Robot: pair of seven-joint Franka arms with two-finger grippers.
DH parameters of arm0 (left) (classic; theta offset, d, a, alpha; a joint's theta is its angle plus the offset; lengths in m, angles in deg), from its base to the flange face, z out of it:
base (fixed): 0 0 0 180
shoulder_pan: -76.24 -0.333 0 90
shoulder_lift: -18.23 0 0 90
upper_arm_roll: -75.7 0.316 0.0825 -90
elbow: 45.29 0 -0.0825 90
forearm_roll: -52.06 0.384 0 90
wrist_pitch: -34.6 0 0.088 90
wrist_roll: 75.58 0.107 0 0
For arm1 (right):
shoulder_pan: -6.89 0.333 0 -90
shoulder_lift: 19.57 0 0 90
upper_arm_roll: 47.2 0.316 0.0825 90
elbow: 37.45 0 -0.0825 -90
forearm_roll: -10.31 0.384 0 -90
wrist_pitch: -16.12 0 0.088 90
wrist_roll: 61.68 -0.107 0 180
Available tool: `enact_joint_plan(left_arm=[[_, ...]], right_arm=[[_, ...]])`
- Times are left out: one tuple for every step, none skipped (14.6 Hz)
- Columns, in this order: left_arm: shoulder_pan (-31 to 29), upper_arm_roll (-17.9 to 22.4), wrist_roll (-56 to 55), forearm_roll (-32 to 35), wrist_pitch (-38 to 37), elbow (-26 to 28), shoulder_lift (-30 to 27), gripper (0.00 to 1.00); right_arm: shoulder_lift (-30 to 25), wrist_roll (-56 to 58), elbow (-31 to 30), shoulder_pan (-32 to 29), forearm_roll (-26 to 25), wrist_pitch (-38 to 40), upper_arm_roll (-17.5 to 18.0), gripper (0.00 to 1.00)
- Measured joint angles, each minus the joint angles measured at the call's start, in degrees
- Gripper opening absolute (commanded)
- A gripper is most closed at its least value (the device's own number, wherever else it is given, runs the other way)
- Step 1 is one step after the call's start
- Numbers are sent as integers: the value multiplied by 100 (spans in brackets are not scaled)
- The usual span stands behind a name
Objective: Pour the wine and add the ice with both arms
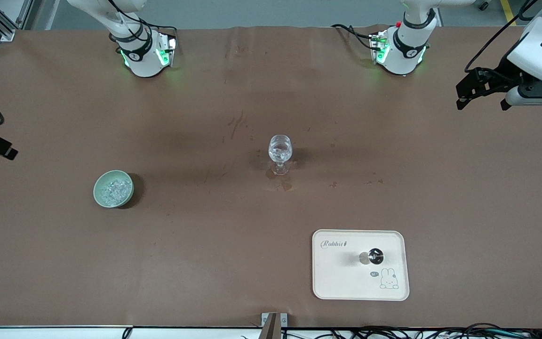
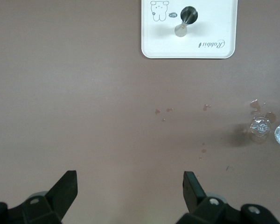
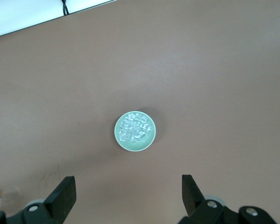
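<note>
Ice (image 1: 113, 190): heap of small clear glassy chunks, no single long axis, filling a round pale green ceramic bowl (image 1: 101, 181) toward the right arm's end of the brown surface (image 1: 195, 245). Right tool (image 3: 128, 193) over the surface near the bowl, fingers spread, empty. Left tool (image 2: 130, 189) likewise spread, empty, over bare surface at its own end. Clear stemmed wine glass (image 1: 280, 153) upright mid-surface.
</note>
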Motion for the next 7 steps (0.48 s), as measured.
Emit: enact_joint_plan(left_arm=[[0, -1, 17, 0, 2, 0, 0, 100], [-2, -1, 29, 0, 2, 1, 0, 100], [-5, -1, 33, 0, 2, 4, 0, 100], [-8, 0, 35, 0, 2, 15, -1, 100], [-17, 2, 35, 0, 3, 40, -8, 100], [-35, 4, 41, 0, 32, 83, -29, 100], [-58, 9, 59, 0, 112, 155, -70, 100]], right_arm=[[-161, 35, -277, 3, 3, -189, -32, 100], [-341, 48, -589, 9, 3, -399, -39, 100], [-535, 80, -915, 14, 3, -611, -40, 100], [-736, 129, -1248, 16, 3, -837, -43, 100], [-931, 195, -1563, 11, 3, -1027, -55, 100], [-1114, 275, -1846, 3, 3, -1180, -78, 100], [-1255, 361, -2062, -7, 3, -1283, -100, 100]])
